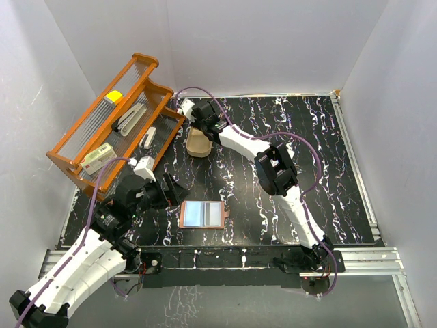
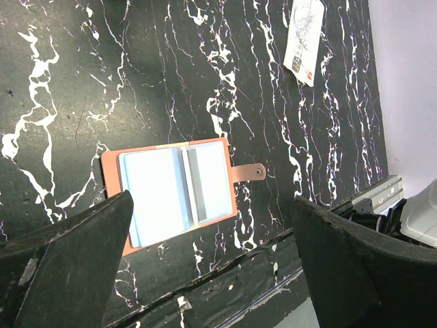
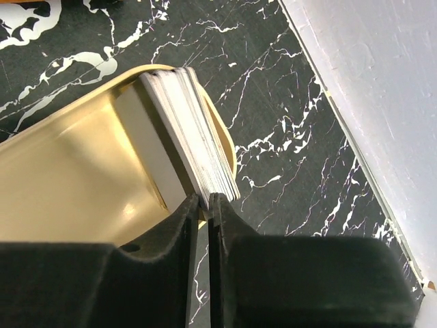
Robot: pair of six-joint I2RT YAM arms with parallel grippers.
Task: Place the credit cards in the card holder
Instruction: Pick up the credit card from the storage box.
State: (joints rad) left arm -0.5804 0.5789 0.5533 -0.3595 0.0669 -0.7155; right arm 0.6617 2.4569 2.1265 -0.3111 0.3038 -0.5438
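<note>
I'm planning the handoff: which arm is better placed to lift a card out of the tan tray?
Right. The right gripper pinches the edge of the credit cards standing in the tan tray. The left gripper hangs open over the card holder, well away from that tray.

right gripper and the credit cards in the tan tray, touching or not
Touching. The right wrist view shows the right gripper pinching the near edge of the credit cards in the tray.

Setting: robotics lab test cell. Plain white panel walls (image 1: 273,41) box in a black marble-print tabletop (image 1: 328,171), one wall near the right gripper (image 3: 203,199). Aluminium rail (image 1: 369,258) along the tabletop's edge carries bolted arm bases. Purple cabling (image 1: 97,191) runs exposed.
</note>
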